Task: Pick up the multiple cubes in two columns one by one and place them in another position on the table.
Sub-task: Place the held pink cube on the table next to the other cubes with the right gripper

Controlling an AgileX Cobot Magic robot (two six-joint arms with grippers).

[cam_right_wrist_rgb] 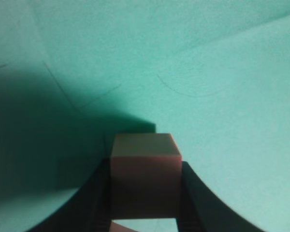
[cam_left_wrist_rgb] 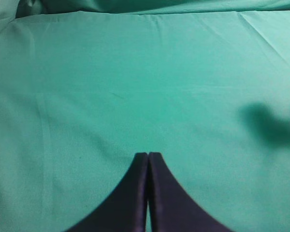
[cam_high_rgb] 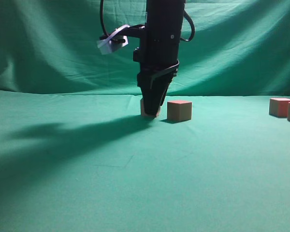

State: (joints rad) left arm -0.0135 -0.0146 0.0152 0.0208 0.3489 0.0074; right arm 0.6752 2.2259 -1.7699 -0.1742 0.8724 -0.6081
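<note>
1. Bench: green cloth, four cubes that I can see on it.
2. Right gripper: jaws clamped on one cube, down at bench level.
3. Left gripper: jaws pressed together, holding nothing.
4. Loose cube just beside; two far right.

Black arm, blk cables, tapered pincer

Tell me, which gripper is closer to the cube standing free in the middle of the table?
Right. The right gripper stands just beside the free cube, its fingers closed on another cube. The left gripper sits shut over bare green table, no cube in its view.
</note>
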